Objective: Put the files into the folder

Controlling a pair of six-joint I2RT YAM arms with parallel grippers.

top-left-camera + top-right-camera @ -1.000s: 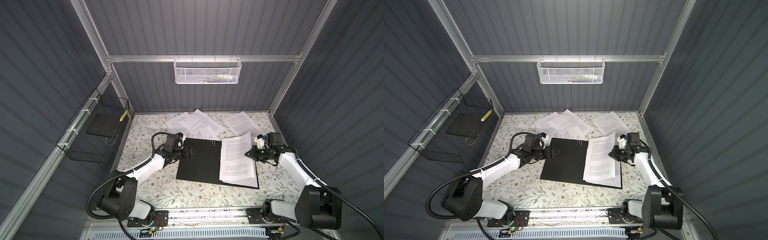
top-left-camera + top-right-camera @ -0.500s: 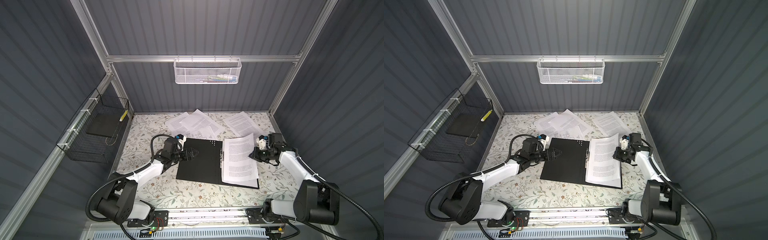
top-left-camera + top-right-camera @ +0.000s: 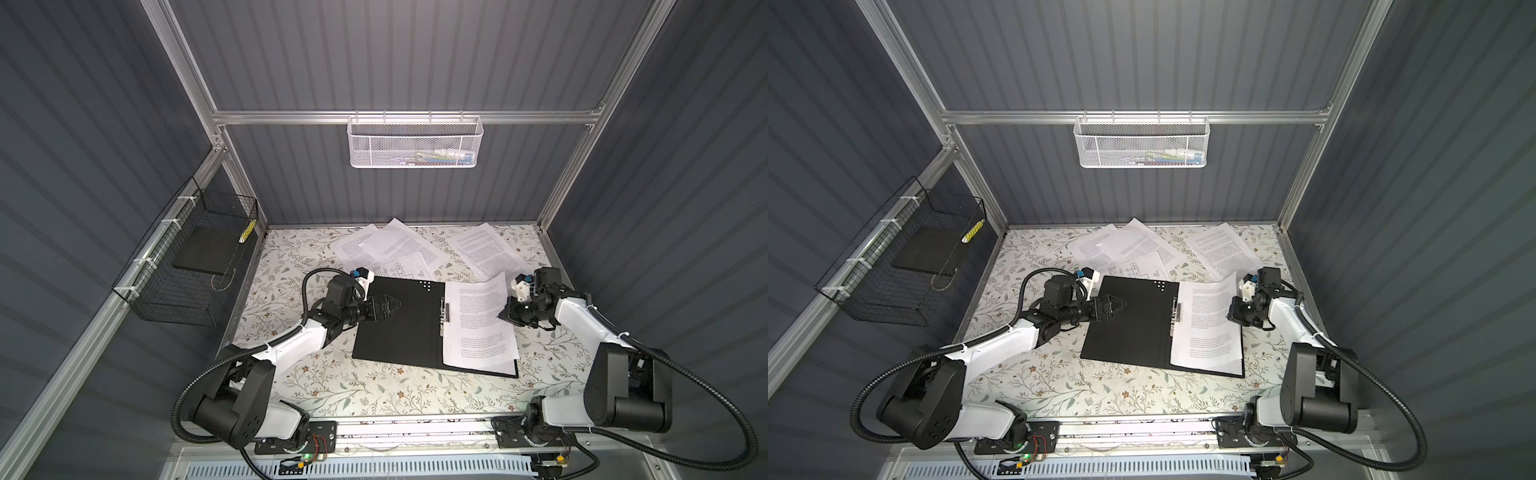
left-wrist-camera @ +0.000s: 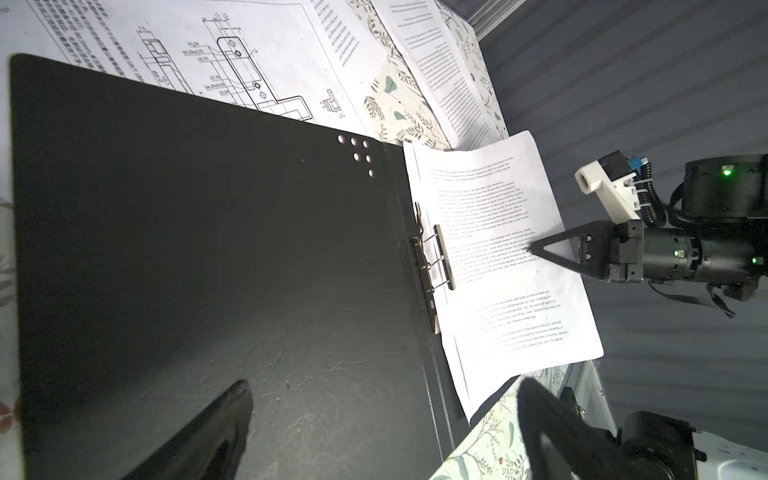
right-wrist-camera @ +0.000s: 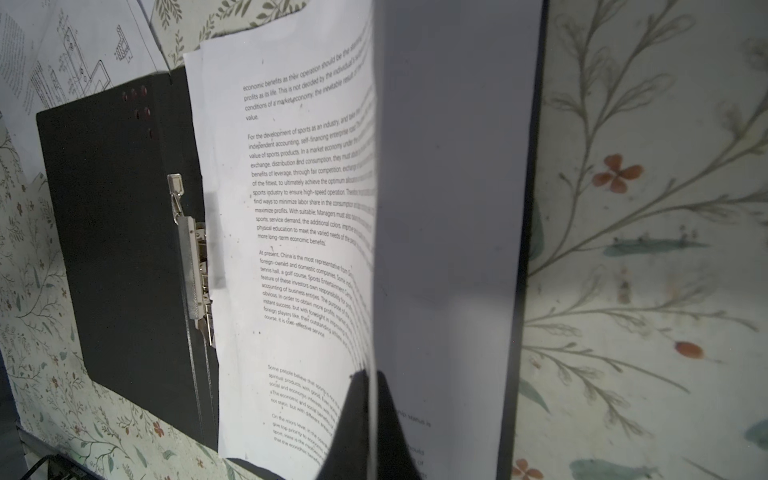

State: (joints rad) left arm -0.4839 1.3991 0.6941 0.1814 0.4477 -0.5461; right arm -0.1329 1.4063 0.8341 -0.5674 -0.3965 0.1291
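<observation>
Here, left claw (image 3: 392,306) gapes above the open folder (image 3: 399,336); right claw (image 4: 533,250) pinches the top sheet (image 3: 478,332).

Overhead stereo pair, two wrist close-ups

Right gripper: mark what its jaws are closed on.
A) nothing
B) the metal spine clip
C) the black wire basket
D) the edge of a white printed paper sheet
D: in the right wrist view the right gripper pinches the raised edge of the white printed paper sheet, which lies on the open flat folder with the black inside.
</observation>
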